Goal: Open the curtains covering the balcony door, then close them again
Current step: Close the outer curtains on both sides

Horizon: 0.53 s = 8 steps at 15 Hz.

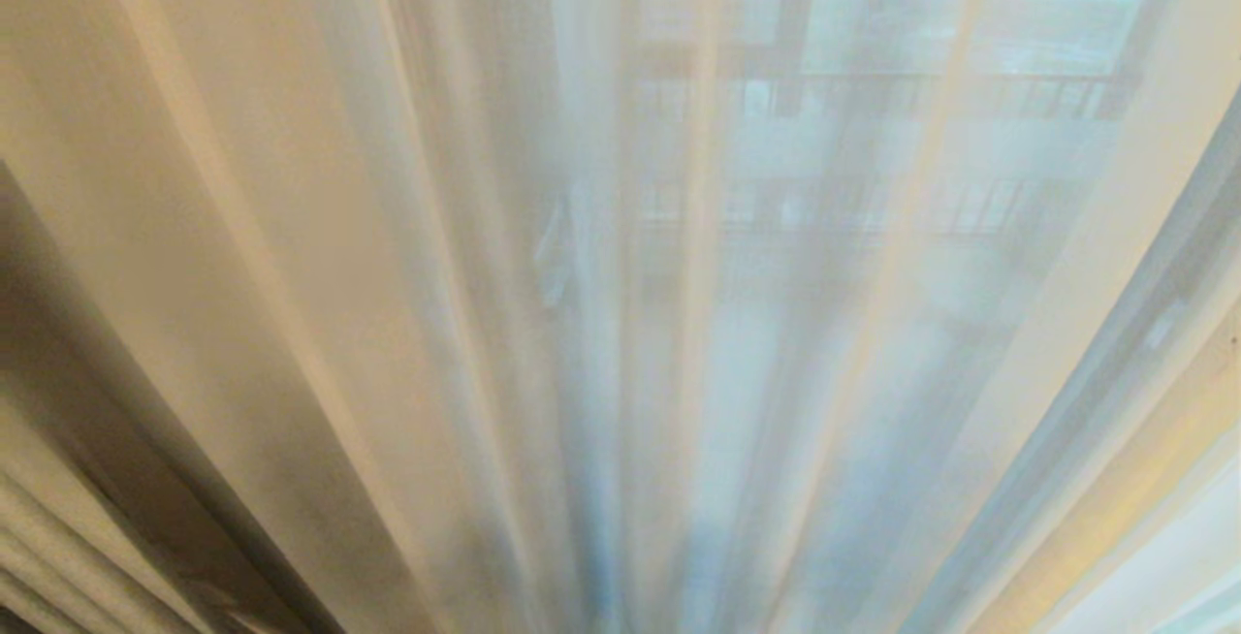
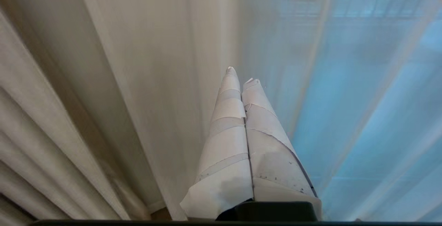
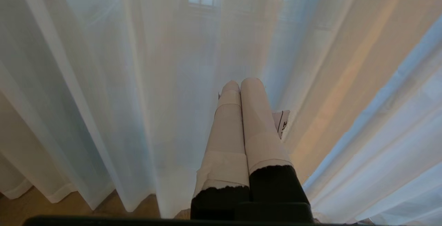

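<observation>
The curtains hang drawn across the whole head view. Their thin white sheer point(image 1: 679, 324) is in the middle and the heavy grey-beige drape point(image 1: 58, 537) is folded at the lower left. Through the sheer, the dark frame of the balcony door point(image 1: 797, 14) shows dimly. Neither arm is in the head view. My left gripper point(image 2: 241, 75) is shut and empty, pointing at the sheer. My right gripper point(image 3: 243, 82) is also shut and empty, just short of the sheer point(image 3: 103, 81). I cannot tell whether either tip touches the fabric.
A dark railing point(image 1: 921, 96) with vertical bars shows faintly outside through the sheer. Wooden floor point(image 3: 20, 208) is visible under the curtain hems. A small printed label point(image 3: 283, 124) sticks out beside the right gripper's taped fingers.
</observation>
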Tool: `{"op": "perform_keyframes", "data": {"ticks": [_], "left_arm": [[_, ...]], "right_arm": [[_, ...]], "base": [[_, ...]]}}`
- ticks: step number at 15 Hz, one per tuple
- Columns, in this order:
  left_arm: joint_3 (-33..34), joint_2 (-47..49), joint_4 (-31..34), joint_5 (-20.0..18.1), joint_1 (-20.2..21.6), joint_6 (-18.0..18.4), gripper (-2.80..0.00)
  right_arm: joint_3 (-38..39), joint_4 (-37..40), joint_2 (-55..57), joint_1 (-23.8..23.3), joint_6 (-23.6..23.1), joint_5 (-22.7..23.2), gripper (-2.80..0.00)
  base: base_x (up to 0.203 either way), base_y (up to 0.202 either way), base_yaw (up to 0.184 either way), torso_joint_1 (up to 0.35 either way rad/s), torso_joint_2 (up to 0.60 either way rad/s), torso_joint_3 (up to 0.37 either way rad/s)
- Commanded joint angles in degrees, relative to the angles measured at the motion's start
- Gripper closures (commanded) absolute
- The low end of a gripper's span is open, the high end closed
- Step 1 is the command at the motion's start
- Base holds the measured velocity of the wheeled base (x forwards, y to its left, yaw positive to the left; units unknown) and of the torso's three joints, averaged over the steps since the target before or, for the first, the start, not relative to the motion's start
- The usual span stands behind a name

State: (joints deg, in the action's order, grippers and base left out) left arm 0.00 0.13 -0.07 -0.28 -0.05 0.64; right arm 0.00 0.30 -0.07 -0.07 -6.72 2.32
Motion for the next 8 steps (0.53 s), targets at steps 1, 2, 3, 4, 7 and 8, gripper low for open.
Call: {"op": "perform_keyframes", "data": {"ticks": [1,2,3,4,7,8], "left_arm": [[0.0,-0.1,0.0,0.0,0.0,0.1,0.0],[0.0,-0.1,0.0,0.0,0.0,0.1,0.0],[0.0,-0.1,0.0,0.0,0.0,0.0,0.0],[0.0,-0.1,0.0,0.0,0.0,0.0,0.0],[0.0,-0.1,0.0,-0.1,0.0,0.2,0.0],[0.0,-0.1,0.0,0.0,0.0,0.1,0.0]], "right_arm": [[0.0,0.1,0.1,0.1,-0.1,0.0,0.0],[0.0,0.1,0.1,0.1,-0.1,0.1,0.0],[0.0,0.0,0.1,0.1,-0.1,0.0,0.0],[0.0,0.1,0.1,0.1,-0.1,0.1,0.0],[0.0,0.1,0.1,0.1,-0.1,0.0,0.0],[0.0,0.1,0.1,0.1,-0.1,0.0,0.0]], "base": [[0.0,0.049,0.006,0.007,0.0,0.002],[0.0,0.0,0.0,0.0,0.0,0.0],[0.0,0.0,0.0,0.0,0.0,0.0],[0.0,0.0,0.0,0.0,0.0,0.0],[0.0,0.0,0.0,0.0,0.0,0.0],[0.0,0.0,0.0,0.0,0.0,0.0]]}}
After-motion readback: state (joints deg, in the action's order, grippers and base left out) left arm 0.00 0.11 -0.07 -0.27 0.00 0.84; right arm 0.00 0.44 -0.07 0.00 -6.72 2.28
